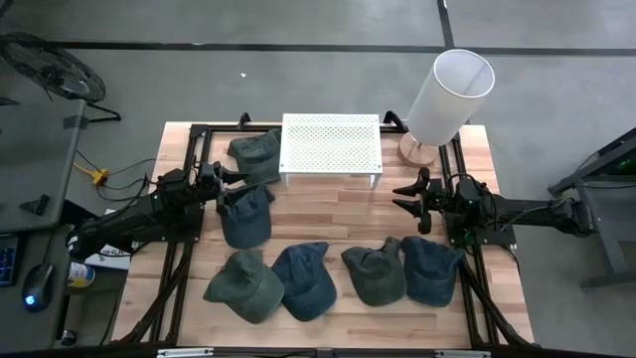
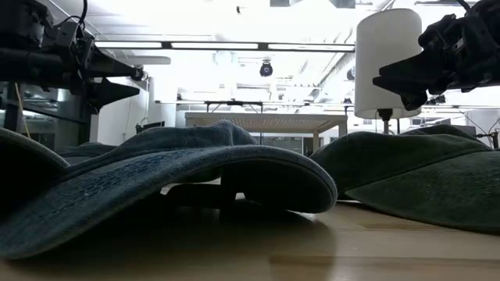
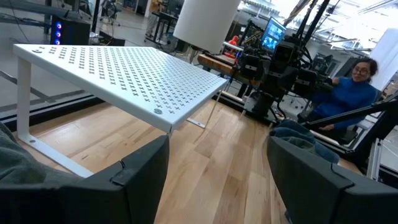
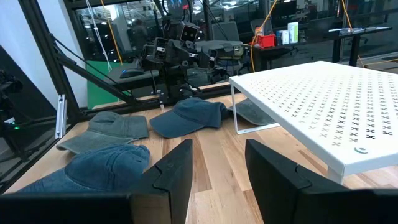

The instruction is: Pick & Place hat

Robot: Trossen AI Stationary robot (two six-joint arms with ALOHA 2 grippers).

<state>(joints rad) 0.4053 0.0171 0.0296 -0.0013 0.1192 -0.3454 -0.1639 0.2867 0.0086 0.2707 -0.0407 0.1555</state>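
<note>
Several caps lie on the wooden table: a green cap (image 1: 255, 151) at the far left beside the white perforated shelf (image 1: 331, 146), a blue cap (image 1: 245, 215) below it, and a row near the front edge: a green cap (image 1: 245, 285), a blue cap (image 1: 304, 278), a green cap (image 1: 375, 269) and a blue cap (image 1: 431, 268). My left gripper (image 1: 234, 185) is open in the air, between the far green cap and the blue cap. My right gripper (image 1: 405, 196) is open in the air, right of the shelf and above the front row. Both hold nothing.
A white lamp (image 1: 447, 97) on a wooden base stands at the far right of the table. The white shelf (image 3: 124, 74) stands on thin legs at the far middle. Bare wood (image 1: 333, 214) lies between the shelf and the row of caps. A person sits beyond the table (image 3: 351, 87).
</note>
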